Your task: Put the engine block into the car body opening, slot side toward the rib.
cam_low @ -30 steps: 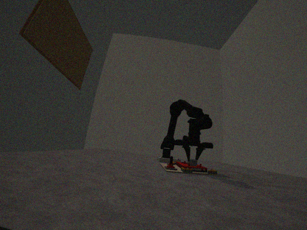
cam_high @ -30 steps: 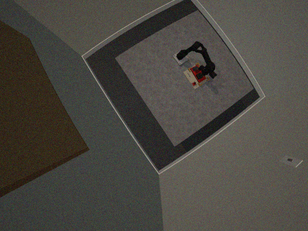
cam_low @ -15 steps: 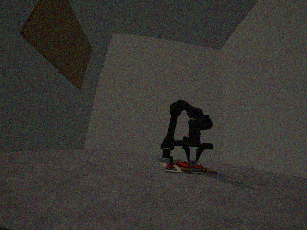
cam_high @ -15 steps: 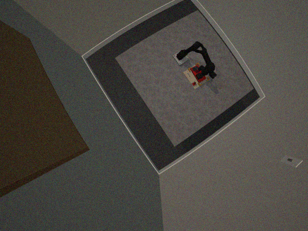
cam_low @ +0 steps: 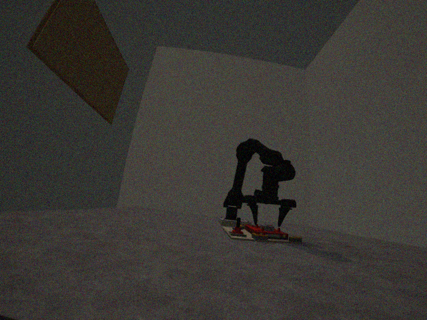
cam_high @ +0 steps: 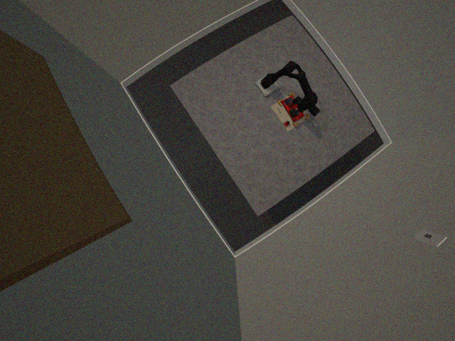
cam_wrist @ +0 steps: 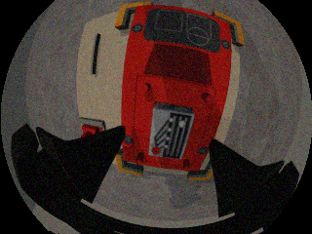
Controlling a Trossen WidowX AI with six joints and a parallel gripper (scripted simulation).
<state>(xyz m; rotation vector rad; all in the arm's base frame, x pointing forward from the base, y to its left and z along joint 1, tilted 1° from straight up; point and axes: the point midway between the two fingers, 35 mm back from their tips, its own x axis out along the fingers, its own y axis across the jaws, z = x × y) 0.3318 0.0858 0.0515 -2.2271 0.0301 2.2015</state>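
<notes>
Since the engine block (cam_wrist: 172,129) already looks seated in the red car body (cam_wrist: 175,72) and the gripper (cam_wrist: 166,150) hangs spread wide holding nothing, I'd just lift straight up so neither finger (cam_wrist: 85,150) clips the car's sides.

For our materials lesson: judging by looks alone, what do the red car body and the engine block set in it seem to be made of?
Car body: probably moulded plastic, with uniform flat red colour, a matte surface and rounded edges.
Engine block: looks like grey metal or metal-coloured plastic, a pale panel with raised ribbing; the grainy view leaves this undecided.
</notes>
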